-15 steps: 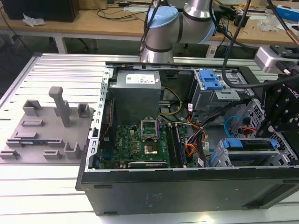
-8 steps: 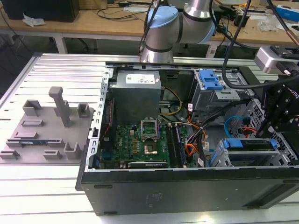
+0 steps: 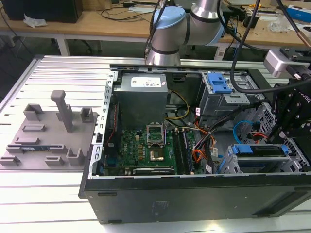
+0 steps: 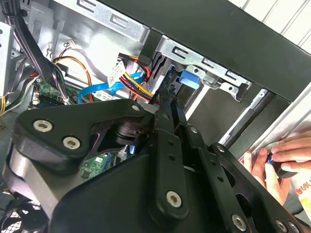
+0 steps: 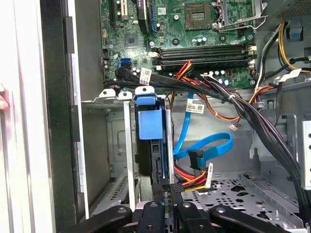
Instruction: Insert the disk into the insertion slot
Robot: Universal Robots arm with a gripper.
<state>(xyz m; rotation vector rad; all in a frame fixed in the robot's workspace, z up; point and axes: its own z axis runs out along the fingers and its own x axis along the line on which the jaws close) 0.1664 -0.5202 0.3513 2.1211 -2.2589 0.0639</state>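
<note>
Sitting on edge in the insertion slot (image 3: 227, 167), on the exterior view's right: the disk (image 3: 257, 149), showing a bright blue handle end. Hanging just above, the gripper (image 5: 170, 190), fingers drawn narrow. Lying left to right there: grey fixture plate (image 3: 48, 136), power supply (image 3: 141, 99) bearing a white, unreadable label (image 3: 148, 83), motherboard (image 3: 146, 145), tangled cables (image 3: 204, 145).

Exterior view over open case (image 3: 194, 194); wrist views close on the disk (image 5: 148, 127) (image 4: 187, 80)

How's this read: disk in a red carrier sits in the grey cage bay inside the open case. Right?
Wrong colour: the disk has a blue carrier, not red, as the first wrist view shows. It does sit in the grey cage bay inside the open case.
</note>
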